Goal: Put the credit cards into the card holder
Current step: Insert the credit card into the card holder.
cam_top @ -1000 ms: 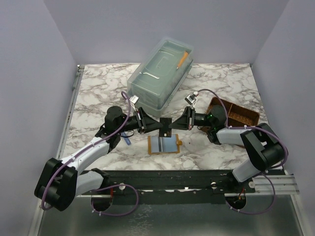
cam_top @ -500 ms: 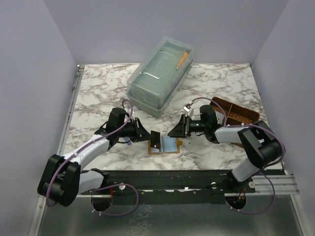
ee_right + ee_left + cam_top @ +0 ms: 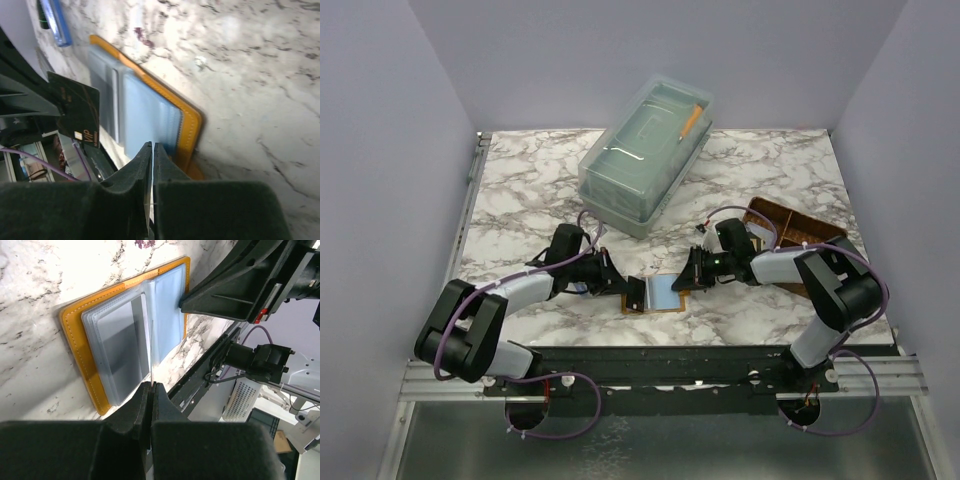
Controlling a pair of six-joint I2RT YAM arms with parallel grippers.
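The card holder (image 3: 663, 297) lies open near the table's front edge, orange-tan (image 3: 75, 340) with grey and light-blue inner panels. My left gripper (image 3: 628, 288) is shut on a dark credit card (image 3: 636, 292), which stands on edge over the holder's left half. The left wrist view shows that card edge-on as a thin line (image 3: 149, 340) running out from the jaws (image 3: 151, 385). In the right wrist view its printed face (image 3: 75, 112) shows. My right gripper (image 3: 684, 280) is low at the holder's right side (image 3: 192, 125). Its jaws (image 3: 152, 146) are pinched on the light-blue panel's edge.
A translucent lidded box (image 3: 645, 155) with an orange stick on top (image 3: 689, 120) stands behind the arms. A brown woven divided tray (image 3: 798, 228) sits at the right. A small blue item (image 3: 55, 20) lies left of the holder.
A second ago both grippers held the dark card up between them. The right one let go, came down to the holder's right side and closed. The left one brought the card down.
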